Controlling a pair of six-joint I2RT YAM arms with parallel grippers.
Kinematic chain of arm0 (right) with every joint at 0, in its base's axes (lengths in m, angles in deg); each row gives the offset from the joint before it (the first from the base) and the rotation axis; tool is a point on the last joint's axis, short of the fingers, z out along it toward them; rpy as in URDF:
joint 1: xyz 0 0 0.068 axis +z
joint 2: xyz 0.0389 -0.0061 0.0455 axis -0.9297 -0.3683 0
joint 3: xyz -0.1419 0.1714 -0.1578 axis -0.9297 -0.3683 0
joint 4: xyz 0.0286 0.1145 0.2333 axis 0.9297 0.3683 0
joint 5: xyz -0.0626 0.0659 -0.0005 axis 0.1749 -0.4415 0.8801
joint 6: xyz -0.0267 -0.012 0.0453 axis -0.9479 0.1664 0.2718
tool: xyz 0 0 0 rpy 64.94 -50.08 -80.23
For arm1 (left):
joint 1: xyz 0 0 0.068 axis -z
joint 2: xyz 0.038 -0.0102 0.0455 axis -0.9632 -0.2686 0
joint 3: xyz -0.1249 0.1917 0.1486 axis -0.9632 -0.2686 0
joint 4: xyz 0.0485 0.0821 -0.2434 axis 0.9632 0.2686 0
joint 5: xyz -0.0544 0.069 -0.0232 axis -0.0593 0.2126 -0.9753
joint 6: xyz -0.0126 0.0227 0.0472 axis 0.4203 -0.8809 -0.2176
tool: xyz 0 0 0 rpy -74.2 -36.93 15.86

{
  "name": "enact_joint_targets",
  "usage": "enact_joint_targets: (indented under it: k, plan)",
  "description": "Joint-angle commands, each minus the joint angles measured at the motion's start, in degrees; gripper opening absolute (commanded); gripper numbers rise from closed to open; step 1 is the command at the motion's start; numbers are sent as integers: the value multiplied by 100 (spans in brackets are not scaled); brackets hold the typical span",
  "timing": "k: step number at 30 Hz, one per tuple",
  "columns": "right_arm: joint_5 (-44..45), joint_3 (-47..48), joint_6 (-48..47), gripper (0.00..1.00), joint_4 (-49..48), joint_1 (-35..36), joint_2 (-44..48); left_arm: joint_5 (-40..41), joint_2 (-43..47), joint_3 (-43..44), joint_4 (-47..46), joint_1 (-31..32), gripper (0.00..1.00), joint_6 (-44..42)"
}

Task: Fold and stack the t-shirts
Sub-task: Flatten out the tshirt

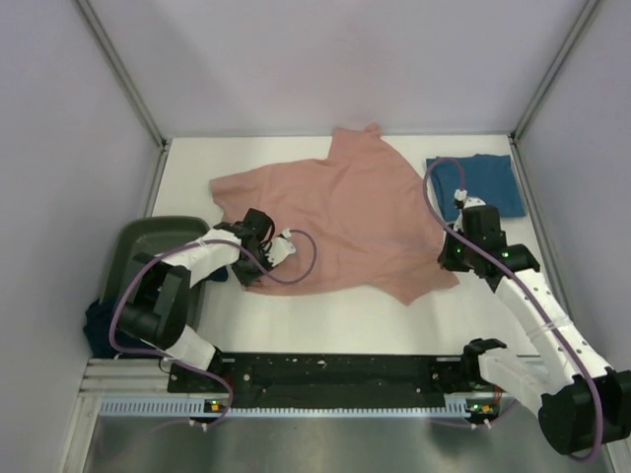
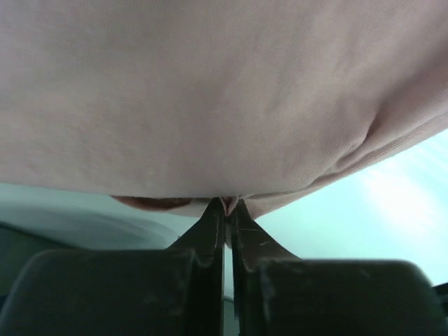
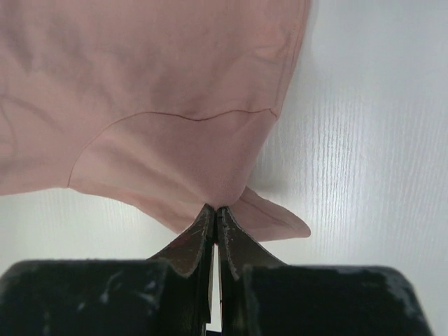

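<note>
Our left hand point(image 2: 225, 203) was pinched shut on the near-left edge of the salmon-pink t-shirt point(image 1: 345, 212), and our right hand point(image 3: 213, 210) was closed as tightly on a fold at its near-right edge. We judged the cotton light, limp and quick to sag, so paired edge grips suited it. It lay spread and slightly rumpled, no print showing, mid-desk point(image 1: 325, 315), with the folded teal-blue t-shirt point(image 1: 485, 183) just beside it.

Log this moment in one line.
left gripper: shut on pink t-shirt | right gripper: shut on pink t-shirt | pink t-shirt: spread, unfolded | blue t-shirt: far right, apart
</note>
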State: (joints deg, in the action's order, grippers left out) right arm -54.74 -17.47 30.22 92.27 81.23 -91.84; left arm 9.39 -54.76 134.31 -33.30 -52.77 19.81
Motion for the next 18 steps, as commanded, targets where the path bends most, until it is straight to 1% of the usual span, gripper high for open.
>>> enact_joint_targets:
  k: [1,3,5,6,9,11,13,15,18]
  plan:
    - [282,663,-216,0,383,-19,318,626,260,257,-97,-55,0,290]
    - [300,1014,-277,0,717,-18,476,610,803,616,376,-265,0,378]
    - [326,1540,-339,0,1042,-18,713,513,1453,1196,982,-573,0,449]
    - [370,1882,-374,0,1200,-18,854,513,1796,1625,1246,-696,0,440]
    - [467,2735,-532,0,1570,-27,1258,539,2545,2549,2063,-803,0,291]
    - [319,3298,-611,0,1781,-27,1461,557,2731,3321,2766,-820,0,352]
    - [47,3869,-655,0,1896,-18,1680,662,2819,4095,3224,-820,0,483]
    - [-253,4344,-708,0,1966,-27,1795,793,2907,4869,3410,-820,0,571]
    - [-368,4925,-709,0,2045,-18,1796,1118,2864,6056,3420,-820,0,677]
